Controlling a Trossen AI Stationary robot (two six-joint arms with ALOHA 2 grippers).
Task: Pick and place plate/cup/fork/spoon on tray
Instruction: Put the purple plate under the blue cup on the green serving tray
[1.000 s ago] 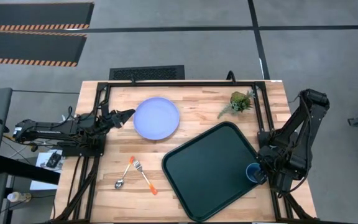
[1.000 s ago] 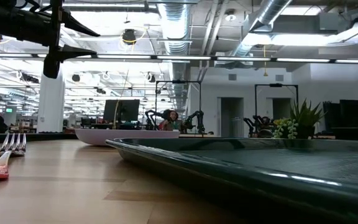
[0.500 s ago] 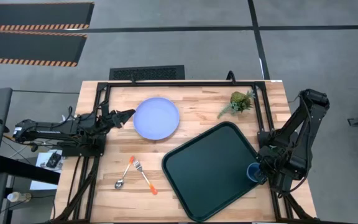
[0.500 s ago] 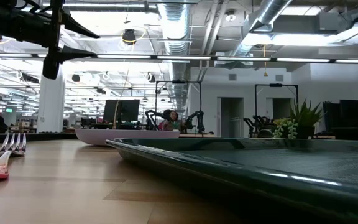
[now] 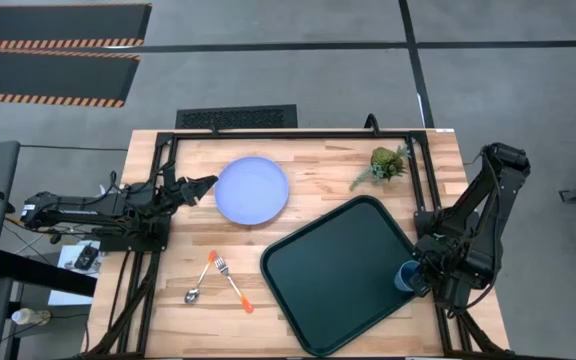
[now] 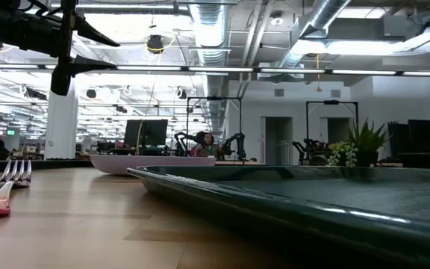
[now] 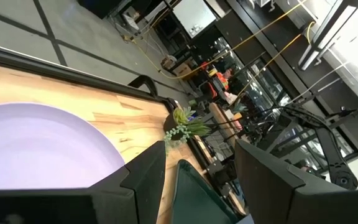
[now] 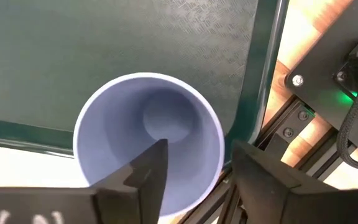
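The dark green tray (image 5: 338, 275) lies slantwise on the table's right half. The blue cup (image 5: 406, 276) stands upright in its right corner. My right gripper (image 8: 197, 155) hangs over the cup, open, with the cup's wall between its fingers. The lavender plate (image 5: 252, 190) rests flat on the wood at the far middle. My left gripper (image 5: 208, 184) waits open, level, just left of the plate's edge (image 7: 30, 143). The orange-handled fork (image 5: 232, 283) and spoon (image 5: 200, 278) lie in an open V on the table near the front left. My right gripper points down over the cup's rim (image 8: 219, 146), one finger (image 8: 145, 174) inside the cup and the other (image 8: 266, 180) outside it. Whether either finger touches the wall I cannot tell. The cup stands upright on the tray floor.
A small potted plant (image 5: 386, 163) stands at the far right, beyond the tray. A black frame (image 5: 298, 133) runs along the table's far edge and sides. Bare wood lies between the plate, the cutlery and the tray.
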